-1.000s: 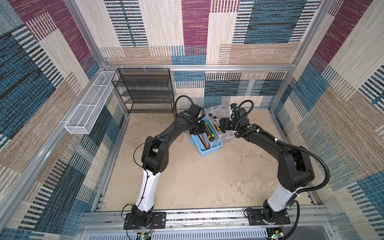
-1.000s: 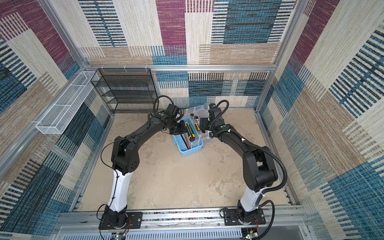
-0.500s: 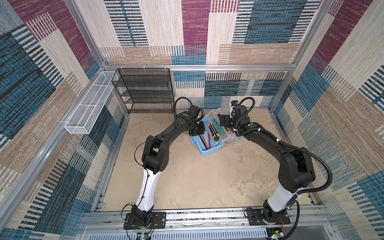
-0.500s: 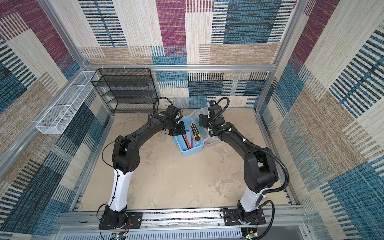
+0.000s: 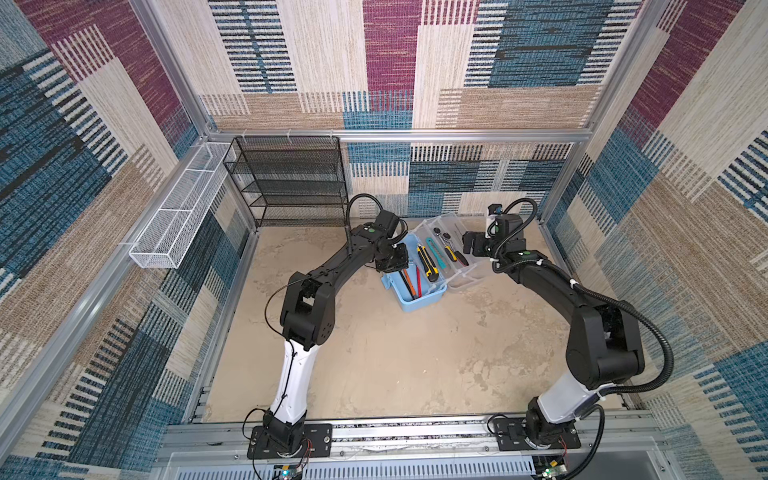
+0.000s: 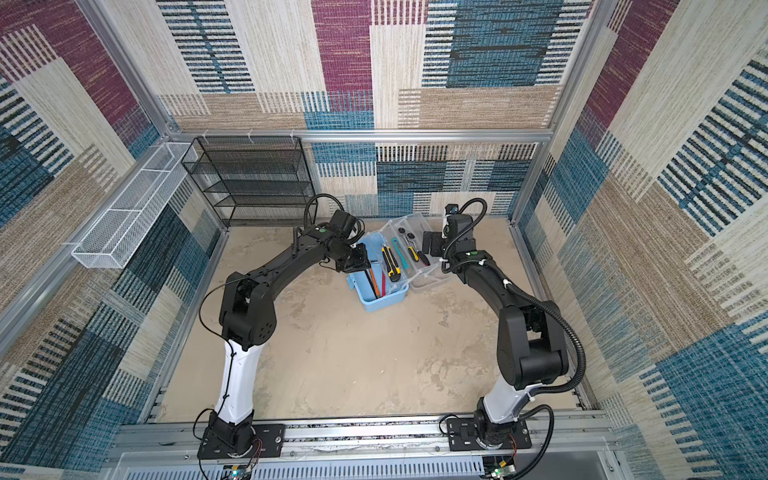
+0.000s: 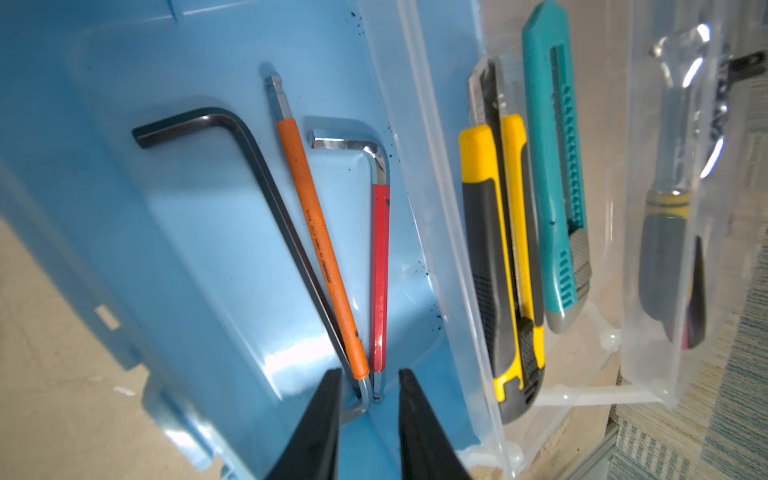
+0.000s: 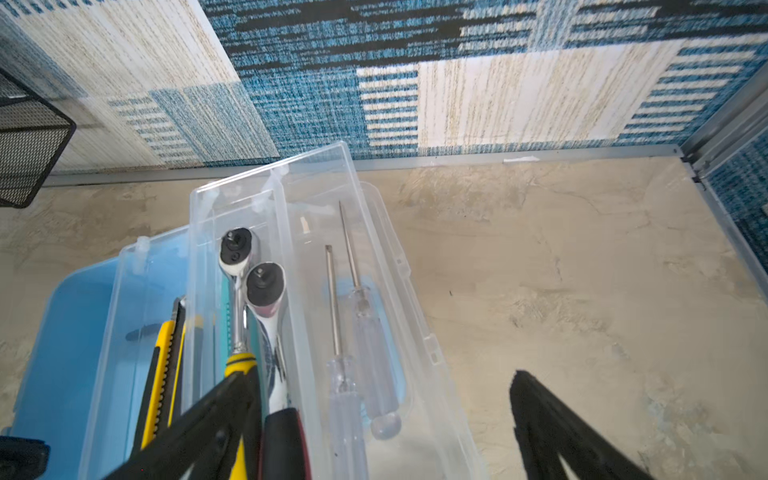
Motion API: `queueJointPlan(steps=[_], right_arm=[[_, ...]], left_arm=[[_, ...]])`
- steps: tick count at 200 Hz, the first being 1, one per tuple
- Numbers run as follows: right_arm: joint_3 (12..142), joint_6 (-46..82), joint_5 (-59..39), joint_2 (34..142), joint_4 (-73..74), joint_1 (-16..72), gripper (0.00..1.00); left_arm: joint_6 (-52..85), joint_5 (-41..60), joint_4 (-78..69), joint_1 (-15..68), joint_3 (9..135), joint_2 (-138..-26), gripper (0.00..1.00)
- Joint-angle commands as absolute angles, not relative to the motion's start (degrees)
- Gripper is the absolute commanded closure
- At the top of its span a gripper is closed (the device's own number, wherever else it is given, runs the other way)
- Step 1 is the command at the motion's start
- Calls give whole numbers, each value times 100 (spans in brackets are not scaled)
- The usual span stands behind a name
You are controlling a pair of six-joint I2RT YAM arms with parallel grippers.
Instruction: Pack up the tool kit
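Case (image 5: 417, 301) lies open at centre of both top views, tools inside. Left gripper (image 7: 369, 374) stands narrowly open around ends of hex keys (image 7: 380, 270), holding nothing; right gripper (image 8: 382, 376) is wide open, empty

I record a black wire-mesh tiered rack (image 5: 286, 183) upright at the rear left corner of the surface (image 5: 395, 353). A long white wire-mesh basket (image 5: 178, 216) hangs along the left side wall (image 5: 62, 187), just beside it.
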State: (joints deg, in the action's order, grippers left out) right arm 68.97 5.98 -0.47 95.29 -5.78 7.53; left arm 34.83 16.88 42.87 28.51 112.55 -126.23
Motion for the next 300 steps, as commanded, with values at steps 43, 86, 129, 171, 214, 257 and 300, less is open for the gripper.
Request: queueJointPlan(steps=[43,86,129,171,214,257,300], right_arm=[[6585,327,-1592,9722,277,212,0],[6684,311,-2361,10051,348,185,4],[6624,303,-2700,10107,338,185,9],[6574,325,-2842,10037,268,196,15],[6587,341,-2988,10065,134,225,21],[6551,421,-3115,9857,75,357,24],[6497,521,-2983,9708,37,585,24]], left_arm=[[3177,1301,4246,2848,10127,-11736,56],[3382,1567,3704,2843,9215,-11461,54],[3509,1779,3439,2848,9015,-11502,54],[3490,1853,3437,2854,9097,-11689,57],[3481,1903,3409,2850,9096,-11725,59],[3460,1898,3395,2848,9079,-11742,60],[3438,1907,3367,2832,9028,-11751,60]])
